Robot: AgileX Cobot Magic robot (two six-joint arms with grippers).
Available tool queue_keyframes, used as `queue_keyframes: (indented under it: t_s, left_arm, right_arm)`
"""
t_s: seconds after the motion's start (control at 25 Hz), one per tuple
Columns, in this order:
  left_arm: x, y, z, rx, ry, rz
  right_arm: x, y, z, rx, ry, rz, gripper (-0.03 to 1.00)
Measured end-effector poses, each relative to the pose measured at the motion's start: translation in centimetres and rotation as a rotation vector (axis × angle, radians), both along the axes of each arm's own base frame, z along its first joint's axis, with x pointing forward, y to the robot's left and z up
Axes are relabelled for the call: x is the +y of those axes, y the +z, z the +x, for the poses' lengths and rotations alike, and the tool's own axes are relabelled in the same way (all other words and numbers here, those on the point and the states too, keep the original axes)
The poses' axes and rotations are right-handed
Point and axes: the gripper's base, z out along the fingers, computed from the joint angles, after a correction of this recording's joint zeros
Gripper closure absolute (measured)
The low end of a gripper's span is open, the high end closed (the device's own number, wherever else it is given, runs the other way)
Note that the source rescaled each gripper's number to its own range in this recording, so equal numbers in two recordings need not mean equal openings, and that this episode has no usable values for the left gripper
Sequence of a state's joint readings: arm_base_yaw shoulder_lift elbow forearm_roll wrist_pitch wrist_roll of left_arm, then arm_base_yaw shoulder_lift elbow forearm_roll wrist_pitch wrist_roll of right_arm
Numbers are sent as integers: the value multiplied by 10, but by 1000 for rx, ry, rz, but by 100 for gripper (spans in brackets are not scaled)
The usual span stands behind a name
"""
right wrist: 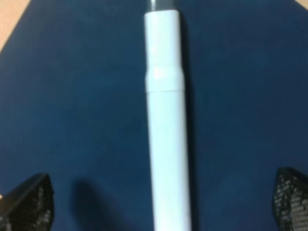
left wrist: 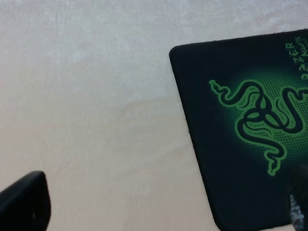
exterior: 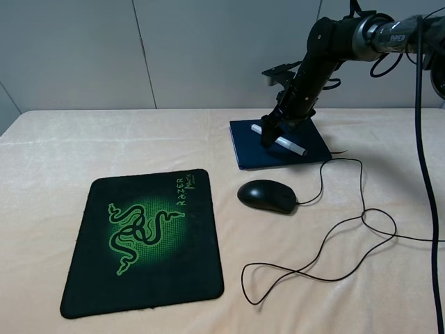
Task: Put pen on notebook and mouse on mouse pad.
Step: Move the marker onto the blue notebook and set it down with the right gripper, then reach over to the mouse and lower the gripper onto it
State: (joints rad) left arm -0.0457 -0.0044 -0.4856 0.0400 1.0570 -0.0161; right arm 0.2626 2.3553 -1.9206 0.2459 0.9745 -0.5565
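The white pen (exterior: 278,141) lies diagonally on the navy notebook (exterior: 247,152) at the back right of the table. My right gripper (exterior: 270,136) hangs just over it. In the right wrist view the pen (right wrist: 166,144) rests flat on the blue cover (right wrist: 86,96), and the gripper (right wrist: 160,199) is open, with one finger (right wrist: 29,202) wide on either side and neither touching the pen. The black mouse (exterior: 266,195) sits on the cloth between the notebook and the Razer mouse pad (exterior: 146,240). My left gripper (left wrist: 161,207) is open above bare table beside the pad's corner (left wrist: 231,159).
The mouse's thin black cable (exterior: 361,216) loops widely across the right half of the table and runs past the notebook's front corner. A cream cloth (exterior: 55,153) covers the table. The left arm does not show in the exterior view.
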Motion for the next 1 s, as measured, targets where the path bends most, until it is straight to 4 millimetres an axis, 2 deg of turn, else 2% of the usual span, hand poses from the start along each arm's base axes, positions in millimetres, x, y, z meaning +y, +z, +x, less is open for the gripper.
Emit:
queue_keyframes:
  t_s: [0.12, 0.24, 0.64, 0.8, 1.0]
  left_arm:
    - [0, 0, 0, 0, 0, 0]
    - [0, 0, 0, 0, 0, 0]
    - [0, 0, 0, 0, 0, 0]
    - [0, 0, 0, 0, 0, 0]
    - [0, 0, 0, 0, 0, 0]
  right_arm:
    - [0, 0, 0, 3, 0, 0, -3]
    - [0, 9, -3, 9, 6, 0, -3]
    - [-5, 106, -24, -133, 20, 44, -3]
    - [-7, 123, -36, -99, 39, 40, -3]
    - [-6, 125, -45, -35, 48, 41, -3]
